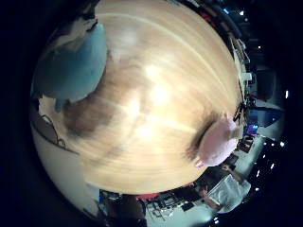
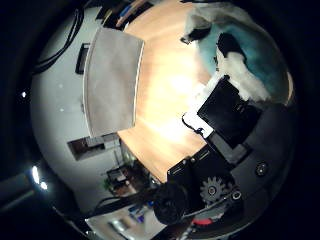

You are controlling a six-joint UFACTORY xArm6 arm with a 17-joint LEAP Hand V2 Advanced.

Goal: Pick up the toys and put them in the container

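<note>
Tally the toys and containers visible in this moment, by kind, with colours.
Teal plush toys: 1, the teal plush toy, held close against the robot hand above the wooden table.
Pink plush toys: 1, the pink plush pig, lying on the table.
Grey containers: 1, the grey fabric container, at the table's edge.
Total: 3 things, 2 of them toys.

Below my palm runs a pale wooden tabletop point(image 1: 156, 71) with fine lengthwise grain, and overhead light glares off it in bright patches near its middle. Past the table's edge I see a light, plain floor point(image 2: 60, 80) and, farther off, dim cluttered shelving point(image 1: 241, 56) along the room's side. Small points of lamp light point(image 1: 282, 144) dot the dark beyond it.
</note>
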